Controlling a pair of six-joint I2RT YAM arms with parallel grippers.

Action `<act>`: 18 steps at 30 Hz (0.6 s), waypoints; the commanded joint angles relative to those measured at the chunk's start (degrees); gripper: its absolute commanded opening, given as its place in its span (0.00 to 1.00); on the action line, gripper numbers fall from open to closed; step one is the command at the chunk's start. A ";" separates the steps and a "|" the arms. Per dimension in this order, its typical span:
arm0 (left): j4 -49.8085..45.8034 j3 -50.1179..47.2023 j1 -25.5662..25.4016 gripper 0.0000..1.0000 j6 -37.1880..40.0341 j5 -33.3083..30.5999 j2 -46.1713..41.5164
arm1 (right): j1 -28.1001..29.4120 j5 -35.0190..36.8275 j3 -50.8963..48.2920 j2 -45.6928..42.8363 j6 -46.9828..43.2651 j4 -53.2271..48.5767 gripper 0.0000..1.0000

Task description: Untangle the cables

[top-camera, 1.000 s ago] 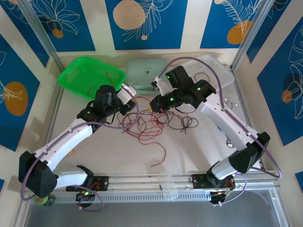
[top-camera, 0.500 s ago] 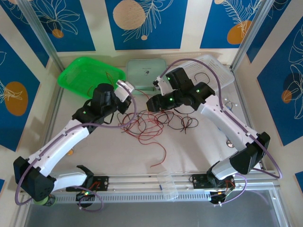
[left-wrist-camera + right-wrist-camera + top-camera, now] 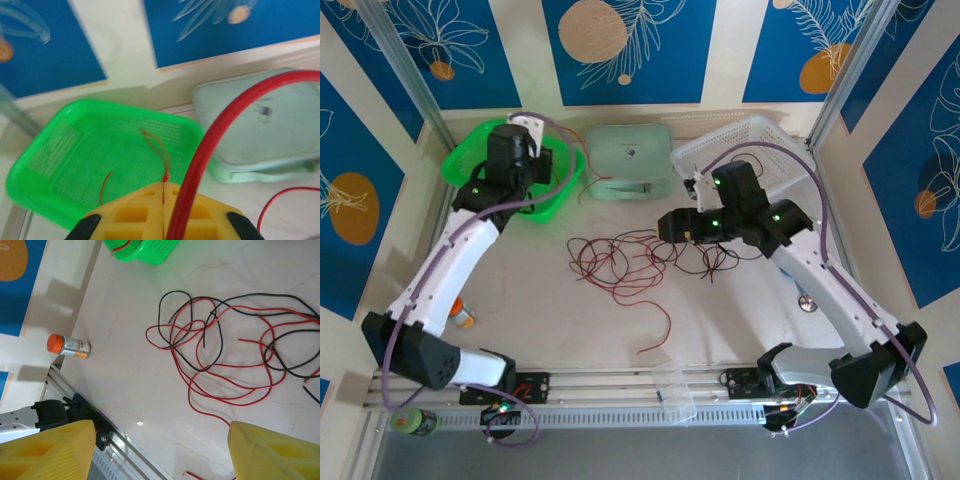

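The left hand (image 3: 163, 192) has its 2 yellow fingers pressed together on a red cable (image 3: 202, 150), which arcs up and to the right, close to the lens. The hand hovers over a green basket (image 3: 107, 104) with a few red strands in it, at the far left of the worktop (image 3: 125, 390), beside a mint-green box (image 3: 280, 125). The right hand (image 3: 160, 440) is spread wide with nothing between its fingers, above the worktop. Ahead of it the cables (image 3: 172, 346), red and black, lie in 1 loose tangle at the worktop's middle. An orange-capped bottle (image 3: 70, 346) stands upright near the left edge, well apart from the tangle.
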 commanded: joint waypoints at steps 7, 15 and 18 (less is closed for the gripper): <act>0.54 9.48 7.72 0.00 -4.66 -1.90 12.80 | -3.11 -1.45 -7.87 -7.45 2.93 -0.04 0.70; 6.76 7.83 13.08 0.00 -6.73 -1.91 22.49 | -3.83 -1.63 -9.53 -8.63 3.78 -0.40 0.70; 7.51 7.90 14.20 0.00 -8.50 0.85 27.02 | -3.92 -1.51 -9.53 -8.58 3.82 -0.77 0.71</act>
